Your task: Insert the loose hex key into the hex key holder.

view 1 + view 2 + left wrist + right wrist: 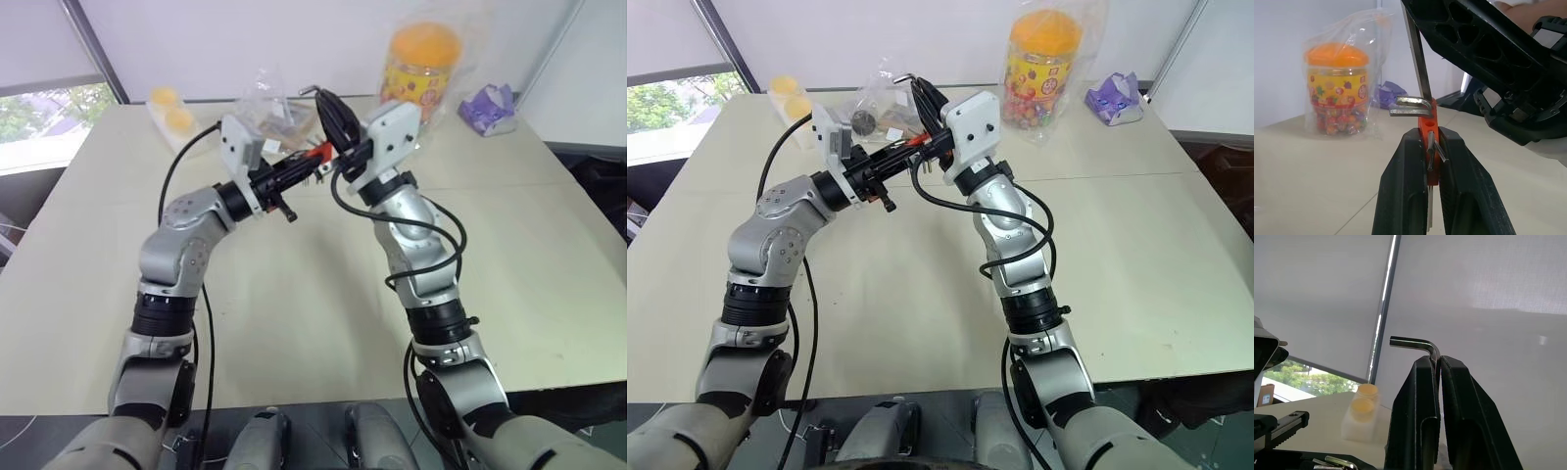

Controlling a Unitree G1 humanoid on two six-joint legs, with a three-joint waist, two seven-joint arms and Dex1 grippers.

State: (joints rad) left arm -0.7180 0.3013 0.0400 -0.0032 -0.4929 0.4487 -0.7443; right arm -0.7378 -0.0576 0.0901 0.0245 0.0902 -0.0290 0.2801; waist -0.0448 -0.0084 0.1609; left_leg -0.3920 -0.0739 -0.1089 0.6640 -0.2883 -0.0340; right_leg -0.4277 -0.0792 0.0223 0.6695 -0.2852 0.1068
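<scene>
Both pieces are lifted above the beige desk (294, 323): left gripper (1431, 147) jaws clamp the small red-orange plastic hex key holder (1428, 128), right gripper (1439, 363) jaws pinch the thin silver L-shaped loose hex key (1415, 342), whose shaft meets the holder from about 11 o'clock in the left wrist view; whether it is seated cannot be told.

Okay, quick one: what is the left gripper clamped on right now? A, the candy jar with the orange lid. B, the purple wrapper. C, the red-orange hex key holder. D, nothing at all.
C: in the left wrist view the left gripper is shut on the hex key holder, while the candy jar stands apart on the table.
</scene>
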